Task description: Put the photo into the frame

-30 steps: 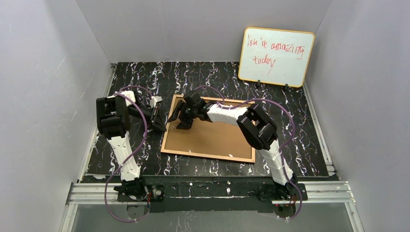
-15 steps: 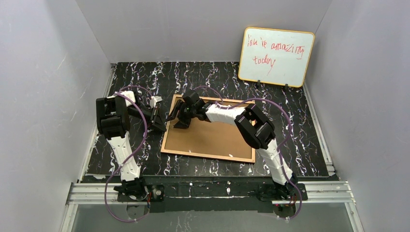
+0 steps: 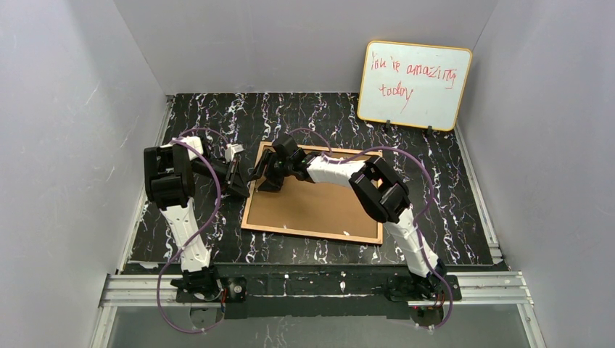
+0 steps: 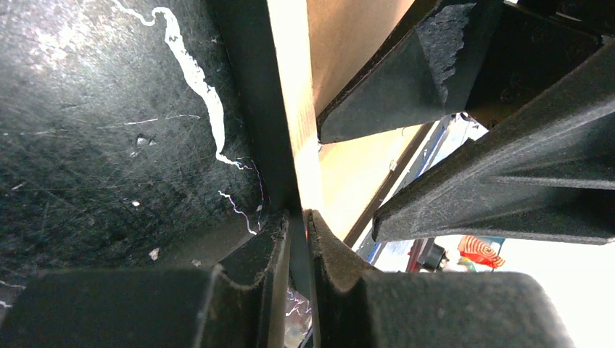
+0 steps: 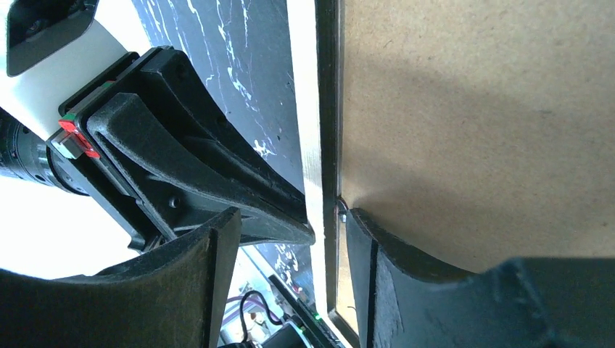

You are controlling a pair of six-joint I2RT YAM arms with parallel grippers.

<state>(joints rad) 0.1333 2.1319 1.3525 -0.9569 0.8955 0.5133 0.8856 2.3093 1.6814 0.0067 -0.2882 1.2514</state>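
On 1 table [image 3: 319, 119], 1 frame [image 3: 312, 206], 1 whiteboard [image 3: 413, 85], left gripper [image 4: 297, 221], right gripper [image 5: 292, 217]

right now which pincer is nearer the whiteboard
Right. The right pincer straddles the left rail of the frame, below and left of the whiteboard. The left pincer rests against that same rail from outside, a little farther left and so farther away.

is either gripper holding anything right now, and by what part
The left gripper holds nothing, only resting against the frame's left rail. The right gripper holds nothing, jaws open astride that rail.
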